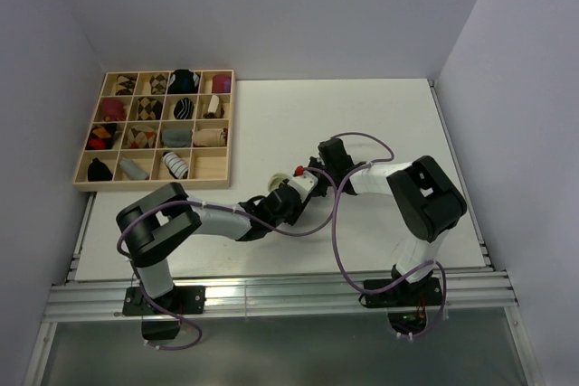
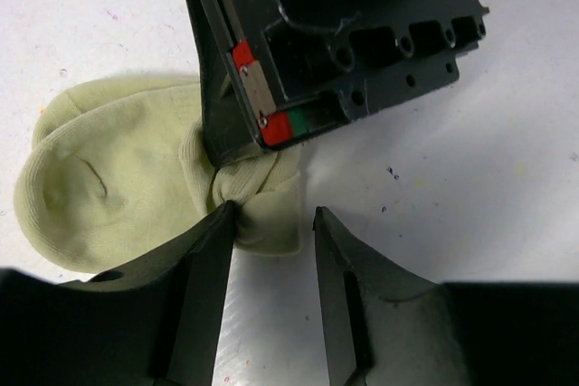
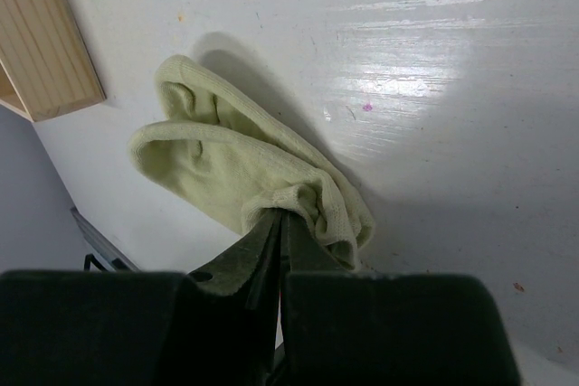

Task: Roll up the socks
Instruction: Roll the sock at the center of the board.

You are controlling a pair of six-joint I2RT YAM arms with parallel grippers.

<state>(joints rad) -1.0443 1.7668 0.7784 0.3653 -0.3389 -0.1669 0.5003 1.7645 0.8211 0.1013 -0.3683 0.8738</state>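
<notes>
The pale yellow-green sock (image 3: 226,160) lies on the white table, folded into two layers. It also shows in the left wrist view (image 2: 109,178) and, as a small pale patch between the arms, in the top view (image 1: 274,180). My right gripper (image 3: 282,216) is shut on the sock's bunched cuff end; its black body with red and green tape (image 2: 271,124) stands over the sock. My left gripper (image 2: 271,216) is open right beside it. Its left finger (image 2: 213,250) touches the cuff and the right finger is over bare table. The white striped sock is in the tray.
A wooden tray (image 1: 154,185) with a grid of compartments holding several rolled socks stands at the back left; its corner shows in the right wrist view (image 3: 45,42). Both arms meet at the table's middle (image 1: 380,124). Grey walls enclose the table.
</notes>
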